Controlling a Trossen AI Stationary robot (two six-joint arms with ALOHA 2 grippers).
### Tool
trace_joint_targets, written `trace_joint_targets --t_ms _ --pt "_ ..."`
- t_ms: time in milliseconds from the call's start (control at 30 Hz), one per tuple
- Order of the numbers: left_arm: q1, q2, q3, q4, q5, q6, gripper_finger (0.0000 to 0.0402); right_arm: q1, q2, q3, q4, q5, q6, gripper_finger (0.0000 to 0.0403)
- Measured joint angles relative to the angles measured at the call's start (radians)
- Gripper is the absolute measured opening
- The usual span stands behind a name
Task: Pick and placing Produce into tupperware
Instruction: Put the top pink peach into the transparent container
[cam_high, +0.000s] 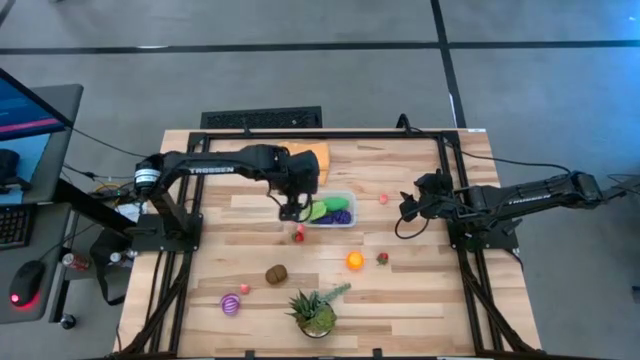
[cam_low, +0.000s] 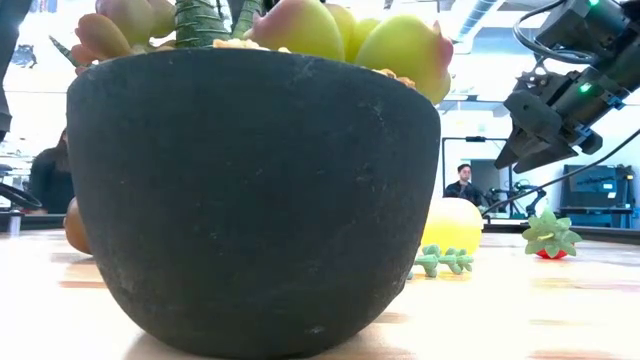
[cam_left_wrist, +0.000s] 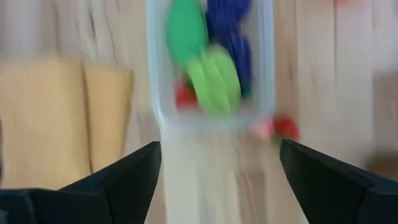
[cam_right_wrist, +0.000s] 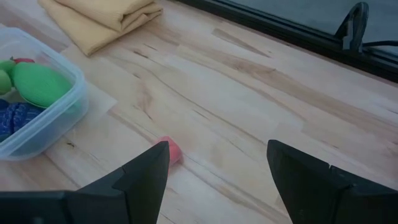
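Left gripper (cam_high: 290, 212), jaws apart and empty, hovers at tupperware (cam_high: 333, 209) left end; small red produce (cam_high: 299, 236) lies just near-side, closest to it. Right gripper (cam_high: 408, 208) apart, waiting right.

Grey floor (cam_high: 300, 70) crossed by dark lines all round the wooden table (cam_high: 420, 300). Left of the table, a desk (cam_high: 30, 200) with monitor (cam_high: 25, 110), keyboard (cam_high: 12, 225) and mouse (cam_high: 30, 285) (red-lit). Beyond the table, a bright room, a seated person (cam_low: 462, 185).

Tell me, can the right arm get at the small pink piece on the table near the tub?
Probably yes. The right tool is open, and the pink piece lies on bare wood just ahead of it, apart from the tub. Nothing stands between them.
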Motion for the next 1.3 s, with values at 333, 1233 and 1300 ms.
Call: trace_joint_targets --t_ms 333,1233,1300 --pt "-0.096 0.000 0.012 -0.422 -0.008 -0.224 0.0320 0.000 0.000 0.000 0.000 0.001 -0.001 0.0265" --pt "-0.516 -0.814 -0.660 0.040 -0.565 -0.873 0.0320 0.000 0.000 0.000 0.086 -0.004 -0.142 0.0265" --pt "-0.537 -0.850 -0.722 0.104 -0.588 -0.917 0.0320 0.000 0.000 0.000 0.135 -0.004 -0.198 0.0265"
